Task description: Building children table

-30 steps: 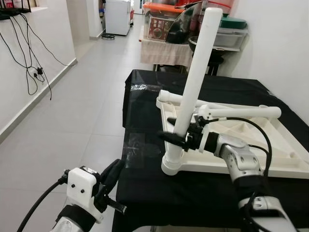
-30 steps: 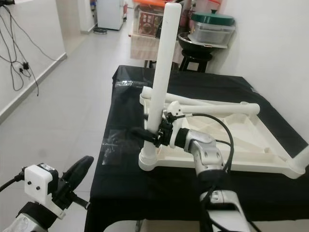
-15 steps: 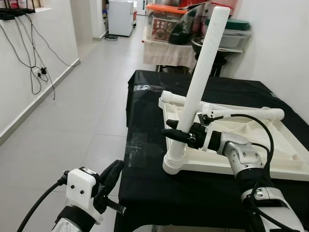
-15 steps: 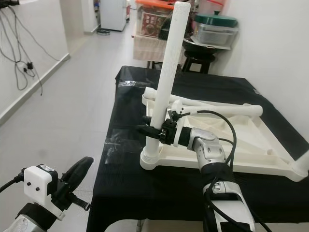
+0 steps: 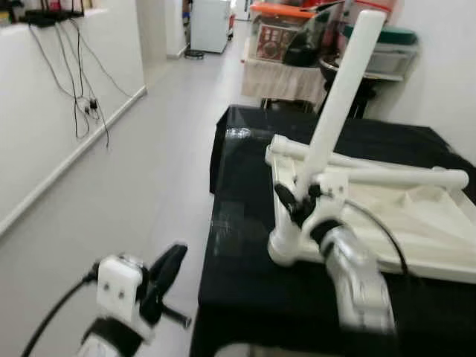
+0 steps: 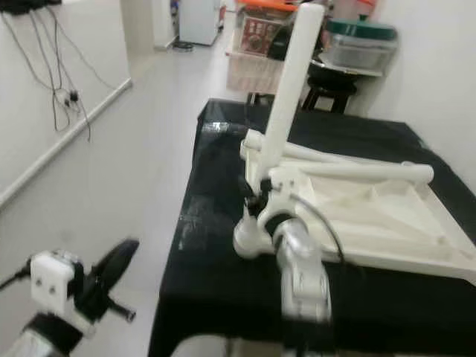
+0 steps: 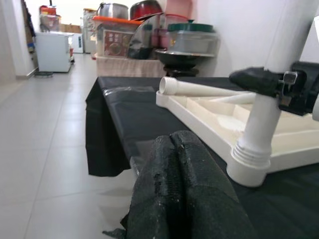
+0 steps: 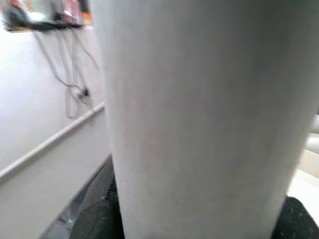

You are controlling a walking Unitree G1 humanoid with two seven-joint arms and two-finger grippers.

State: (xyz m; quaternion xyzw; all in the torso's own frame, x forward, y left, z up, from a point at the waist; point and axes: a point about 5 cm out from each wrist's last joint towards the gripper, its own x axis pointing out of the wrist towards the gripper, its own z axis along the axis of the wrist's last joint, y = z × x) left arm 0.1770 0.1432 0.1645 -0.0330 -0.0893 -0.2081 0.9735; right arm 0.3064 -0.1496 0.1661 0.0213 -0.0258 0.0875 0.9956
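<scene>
While the right gripper point(image 5: 291, 207) pinches the white table leg point(image 5: 336, 104) low, just above its corner socket point(image 5: 283, 250) on the upturned tabletop point(image 5: 416, 216), straighten before twisting home, thread seating apparently incomplete; leave the left gripper point(image 7: 187, 191), fingers pressed together, idle.

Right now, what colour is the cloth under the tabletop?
Black cloth, plain; clearest in the right eye view, under the white tabletop.

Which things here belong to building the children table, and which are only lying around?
Job:
white plastic tabletop lying upside down
upright white table leg
loose white legs lying on it
right gripper

Lying about:
green-lidded container
white fridge
wall cables
</scene>
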